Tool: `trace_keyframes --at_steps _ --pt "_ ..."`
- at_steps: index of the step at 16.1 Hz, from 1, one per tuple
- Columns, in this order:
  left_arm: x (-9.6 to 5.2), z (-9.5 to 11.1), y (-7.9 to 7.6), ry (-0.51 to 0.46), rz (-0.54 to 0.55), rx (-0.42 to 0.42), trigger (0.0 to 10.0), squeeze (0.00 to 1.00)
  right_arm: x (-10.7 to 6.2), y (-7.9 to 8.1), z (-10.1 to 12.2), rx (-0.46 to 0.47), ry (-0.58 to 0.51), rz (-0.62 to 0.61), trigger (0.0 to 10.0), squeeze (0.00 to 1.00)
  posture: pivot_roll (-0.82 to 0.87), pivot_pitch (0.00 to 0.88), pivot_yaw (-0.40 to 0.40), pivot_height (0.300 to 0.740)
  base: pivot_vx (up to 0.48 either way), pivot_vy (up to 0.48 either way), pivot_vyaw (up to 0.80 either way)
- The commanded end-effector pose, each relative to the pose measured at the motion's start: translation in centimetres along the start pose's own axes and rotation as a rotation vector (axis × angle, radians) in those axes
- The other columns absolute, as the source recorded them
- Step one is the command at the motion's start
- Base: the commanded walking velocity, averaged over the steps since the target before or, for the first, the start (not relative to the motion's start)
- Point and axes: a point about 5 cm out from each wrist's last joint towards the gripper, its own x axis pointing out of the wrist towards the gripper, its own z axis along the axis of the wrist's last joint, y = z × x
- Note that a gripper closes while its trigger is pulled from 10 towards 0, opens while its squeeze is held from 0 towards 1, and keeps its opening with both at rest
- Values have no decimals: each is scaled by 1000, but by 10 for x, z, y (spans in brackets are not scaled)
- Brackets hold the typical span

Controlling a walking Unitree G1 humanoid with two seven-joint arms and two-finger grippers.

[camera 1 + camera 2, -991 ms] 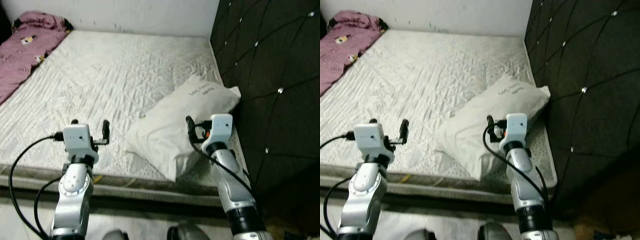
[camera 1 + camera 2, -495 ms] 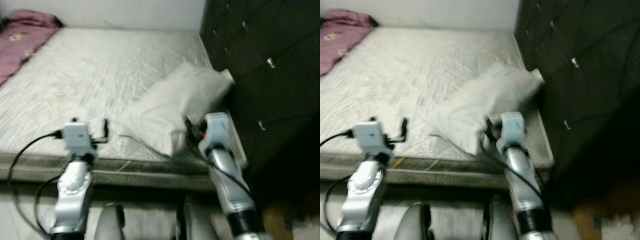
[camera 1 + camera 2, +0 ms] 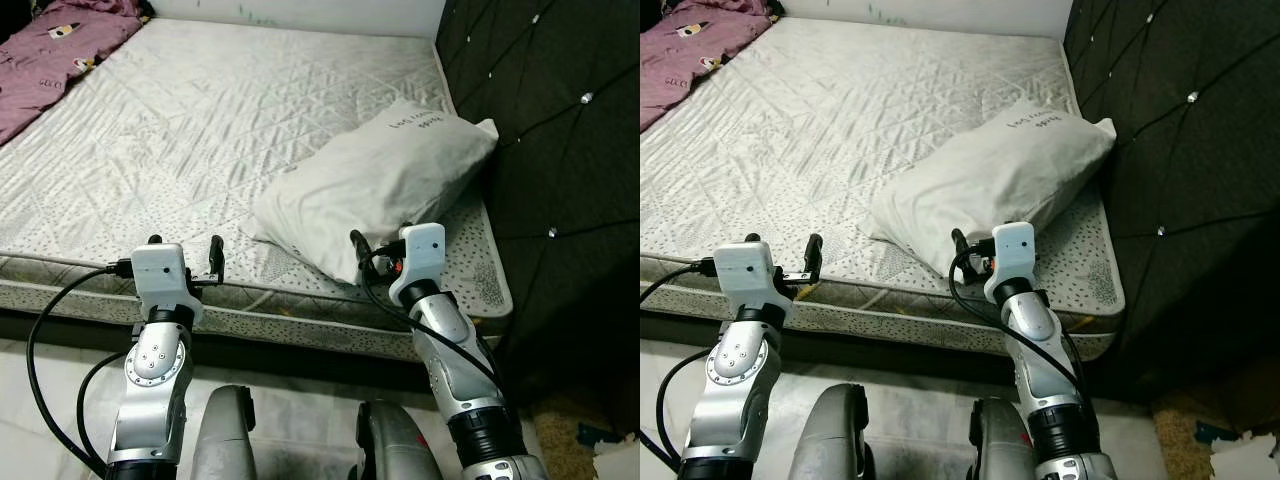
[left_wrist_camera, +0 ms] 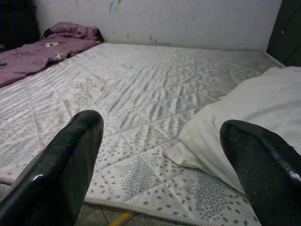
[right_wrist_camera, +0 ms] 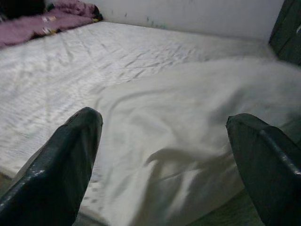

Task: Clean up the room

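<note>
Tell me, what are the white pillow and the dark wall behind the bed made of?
The white pillow looks like soft cotton cloth: matte, creased and sagging. The dark wall is a headboard, seemingly padded faux leather or fabric: diamond tufting with shiny studs at the crossings. Which of the two is hard to tell.

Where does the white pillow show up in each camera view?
Left eye view: pillow right of centre, beside the dark headboard.
Right eye view: pillow at centre, again by the headboard.
Left wrist view: pillow at the right.
Right wrist view: pillow across the middle.
Shared landmark: purple blanket.
</note>
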Motion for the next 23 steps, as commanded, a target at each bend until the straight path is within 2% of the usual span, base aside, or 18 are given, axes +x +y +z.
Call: trace_keyframes --at_steps 1,3,7,11,18,23 --pt "-1 3 0 -14 -5 -2 10000 0 3 1 6 -67 -33 2 10000 0 -102 51 -15 640 311 0 0" --pt "-1 3 0 -14 -8 -3 10000 0 3 3 6 -22 -29 32 10000 0 -104 55 -16 640 315 0 0" --pt "0 3 0 -10 -16 -5 10000 0 4 6 3 -28 2 70 10000 0 -104 61 -17 640 326 0 0" --pt "1 3 -1 -6 -18 -7 10000 0 4 3 6 16 -13 63 10000 0 -107 63 -16 640 365 0 0" --pt "3 2 -2 4 -31 -13 10000 0 5 0 6 30 -13 47 10000 0 -110 63 -16 640 425 0 0" --pt "3 0 -3 20 -34 -10 10000 0 5 -1 4 37 1 42 10000 0 -108 64 -10 640 0 0 0"
